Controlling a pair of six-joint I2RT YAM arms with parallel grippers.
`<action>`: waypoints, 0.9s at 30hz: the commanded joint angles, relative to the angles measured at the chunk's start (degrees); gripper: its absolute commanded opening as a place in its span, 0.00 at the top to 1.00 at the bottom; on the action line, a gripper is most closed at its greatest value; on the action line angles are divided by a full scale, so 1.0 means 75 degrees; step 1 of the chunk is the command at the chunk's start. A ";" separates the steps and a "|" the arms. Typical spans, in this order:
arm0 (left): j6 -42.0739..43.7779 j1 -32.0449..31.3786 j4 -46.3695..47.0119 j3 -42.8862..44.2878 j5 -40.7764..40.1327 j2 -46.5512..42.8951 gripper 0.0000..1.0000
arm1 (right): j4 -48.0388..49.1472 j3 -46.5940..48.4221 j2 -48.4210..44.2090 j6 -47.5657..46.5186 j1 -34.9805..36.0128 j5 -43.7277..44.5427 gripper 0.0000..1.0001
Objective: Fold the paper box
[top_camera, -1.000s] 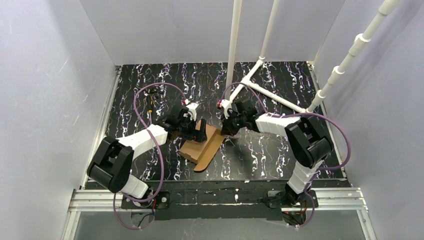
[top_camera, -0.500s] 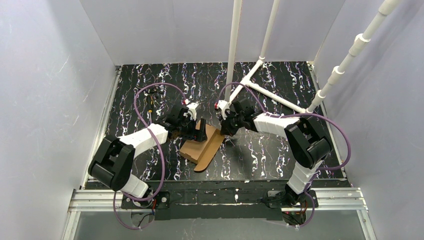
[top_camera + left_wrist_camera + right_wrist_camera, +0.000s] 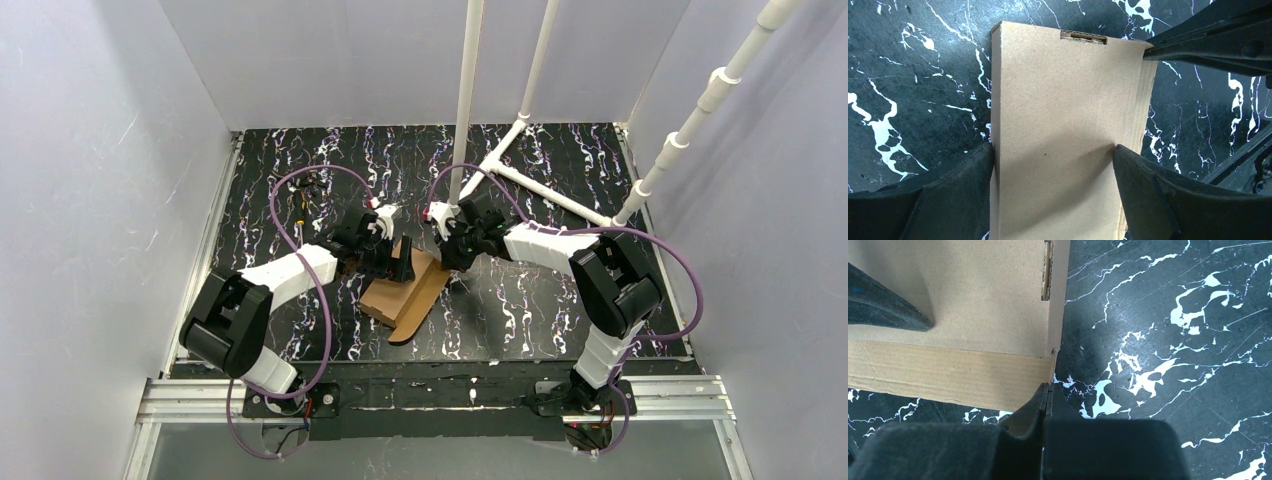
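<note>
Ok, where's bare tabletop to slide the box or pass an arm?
Free: black marbled tabletop front-right, between the brown cardboard box and right arm; also the back-left corner by the left wall. Crowded: centre, left pincer and right pincer at the box; back right, white pipe frame.

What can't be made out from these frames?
Top view: far end of the paper box, hidden under the left gripper and right gripper.
Left wrist view: whether the left gripper clamps or only straddles the box; the bottom edge crops it.
Right wrist view: whether the shut right gripper touches the box's corner; its fingers cover the spot.
</note>
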 commanded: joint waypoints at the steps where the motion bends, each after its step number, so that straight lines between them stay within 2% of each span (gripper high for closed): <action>1: -0.0126 0.0120 -0.0371 0.0068 -0.0172 0.0285 0.17 | -0.0159 0.0243 0.0064 -0.0186 0.0151 -0.0504 0.99; 13: -0.0262 0.0296 -0.0350 -0.0019 -0.0076 0.0259 0.17 | 0.0645 -0.0468 -0.0004 0.0311 -0.0023 -0.0515 0.99; 27: -0.0285 0.0349 -0.0339 -0.0019 0.0024 0.0330 0.18 | 0.1558 -0.1233 -0.0194 0.0295 -0.0118 -0.0654 0.99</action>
